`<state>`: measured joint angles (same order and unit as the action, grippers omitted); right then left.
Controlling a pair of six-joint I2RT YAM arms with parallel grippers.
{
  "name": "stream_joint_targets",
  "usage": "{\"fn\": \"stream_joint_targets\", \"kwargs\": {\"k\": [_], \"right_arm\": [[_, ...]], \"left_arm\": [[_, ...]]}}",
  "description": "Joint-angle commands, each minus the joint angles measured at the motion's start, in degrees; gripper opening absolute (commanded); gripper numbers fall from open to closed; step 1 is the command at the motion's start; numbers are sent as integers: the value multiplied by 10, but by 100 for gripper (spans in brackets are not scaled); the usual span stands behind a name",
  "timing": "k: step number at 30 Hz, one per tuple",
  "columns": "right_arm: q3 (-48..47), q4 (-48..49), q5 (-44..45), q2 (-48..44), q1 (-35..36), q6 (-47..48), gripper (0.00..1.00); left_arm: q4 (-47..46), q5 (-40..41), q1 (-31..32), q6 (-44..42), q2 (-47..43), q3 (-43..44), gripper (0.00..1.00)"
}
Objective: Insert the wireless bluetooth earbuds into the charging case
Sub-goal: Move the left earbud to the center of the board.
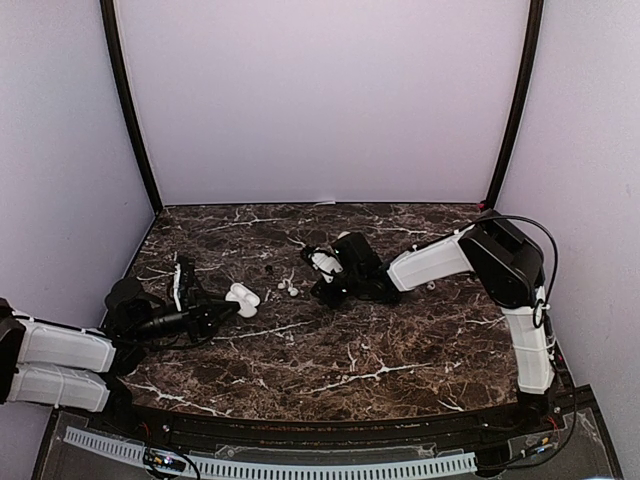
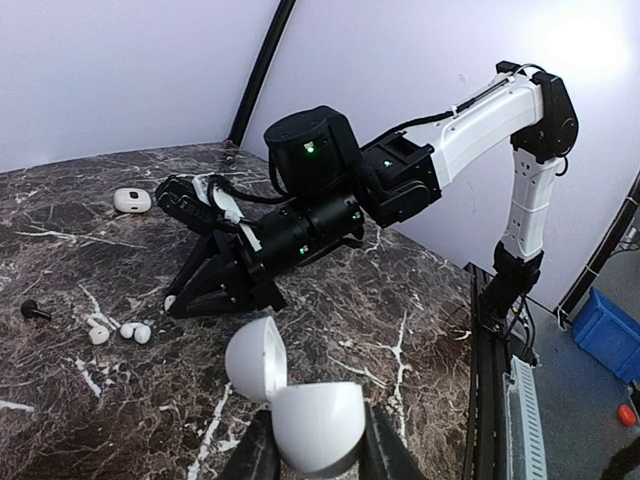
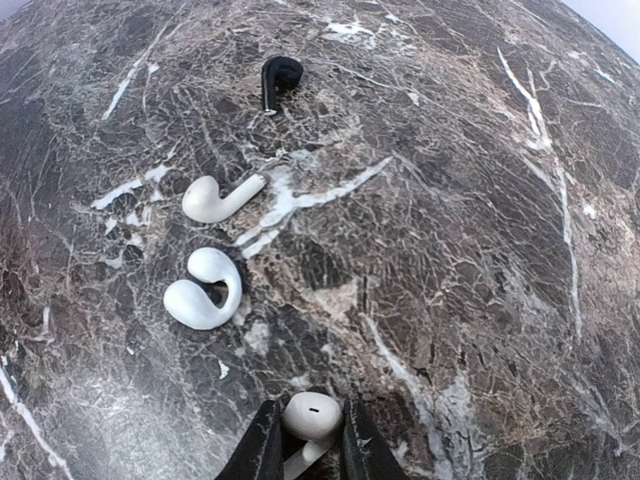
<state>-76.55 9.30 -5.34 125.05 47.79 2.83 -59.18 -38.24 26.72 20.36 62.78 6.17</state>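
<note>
Between the black fingers (image 3: 262,450) of the right pincer (image 3: 312,452) sat a white earbud (image 3: 312,415), gripped on both sides low against the marble table (image 3: 480,250). Just beyond it lay three loose earbuds, none touching another: a hooked white one (image 3: 203,290), a straighter white one (image 3: 220,198) and, farther off, a black one (image 3: 278,80). The left pincer (image 2: 318,452) was clenched on an open white charging case (image 2: 312,420), its lid (image 2: 257,358) tipped toward the right arm (image 2: 470,120). A second white case (image 2: 132,200), closed, rested farther back on the table. Any print on either case was too small to read.
</note>
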Motion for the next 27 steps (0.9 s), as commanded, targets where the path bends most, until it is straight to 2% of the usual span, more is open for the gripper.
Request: {"fn": "stream_joint_targets", "kwargs": {"k": [1, 9, 17, 23, 25, 27], "right_arm": [[8, 5, -7, -20, 4, -3, 19], [107, 50, -5, -108, 5, -30, 18], [228, 49, 25, -190, 6, -61, 19], [224, 2, 109, -178, 5, -87, 20], [217, -7, 134, -170, 4, -99, 26], [212, -6, 117, -170, 0, -100, 48]], "left_arm": [[-54, -63, -4, -25, 8, -5, 18], [-179, -156, -3, -22, 64, -23, 16], [-238, -162, 1, -3, 115, -19, 15], [-240, -154, 2, -5, 120, -16, 15], [-234, -149, 1, -6, 115, -16, 15], [-222, -145, 1, -10, 109, -16, 15]]}}
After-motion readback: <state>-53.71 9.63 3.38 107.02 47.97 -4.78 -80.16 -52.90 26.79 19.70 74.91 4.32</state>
